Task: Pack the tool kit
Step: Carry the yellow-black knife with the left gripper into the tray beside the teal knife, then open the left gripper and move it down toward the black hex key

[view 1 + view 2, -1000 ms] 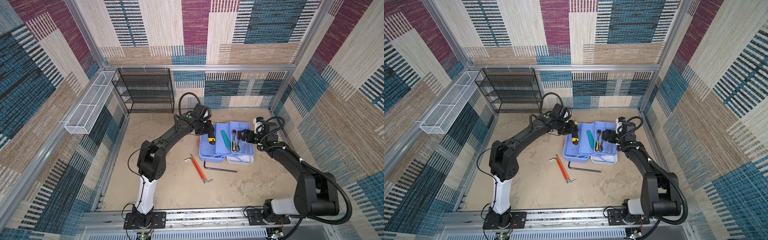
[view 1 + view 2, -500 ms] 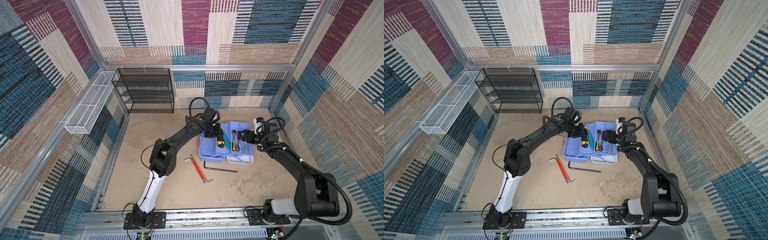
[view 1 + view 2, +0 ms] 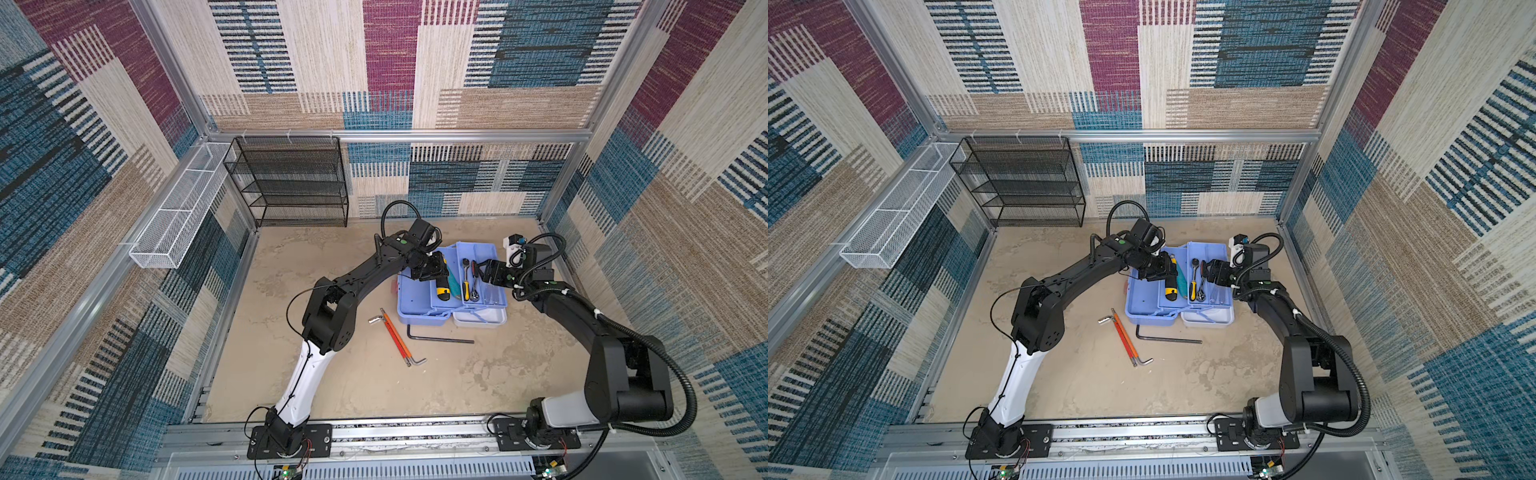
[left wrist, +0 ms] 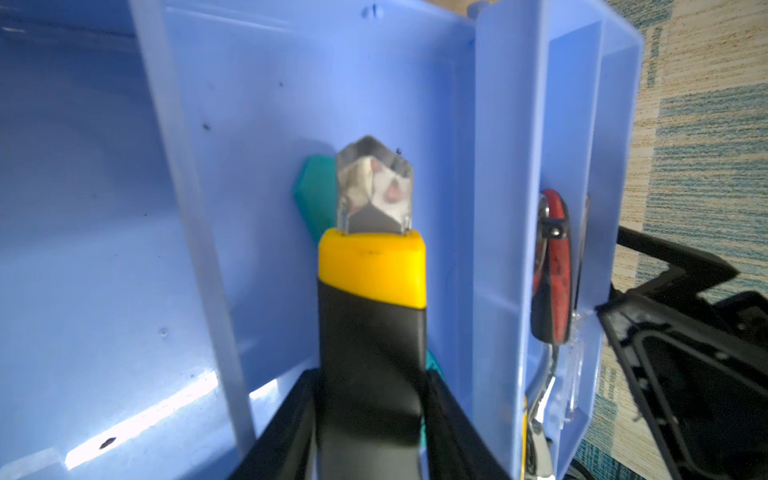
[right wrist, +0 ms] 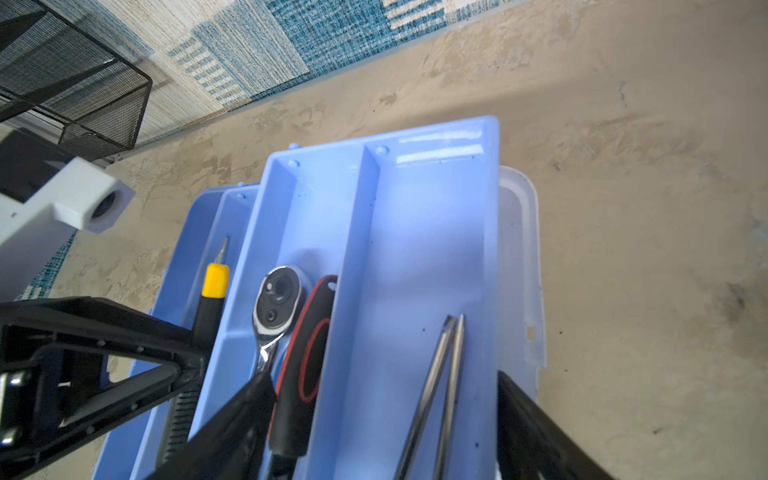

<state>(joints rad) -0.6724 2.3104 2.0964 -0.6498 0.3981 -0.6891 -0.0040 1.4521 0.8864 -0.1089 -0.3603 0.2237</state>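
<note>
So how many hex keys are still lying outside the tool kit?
3, on the table before the tool kit: the black hex key, and left of it in both top views, two orange hex keys side by side.

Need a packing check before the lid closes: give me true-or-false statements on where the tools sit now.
1. A black hex key lies on the table, outside the tool kit. True.
2. The ratchet sits in the black wire rack. False: it lies in a blue tray of the tool kit.
3. The right gripper holds the orange hex key. False: its jaws stand open over the tray, and that key lies on the table.
4. The yellow-and-black utility knife sits between the jaws of the left gripper. True.
</note>
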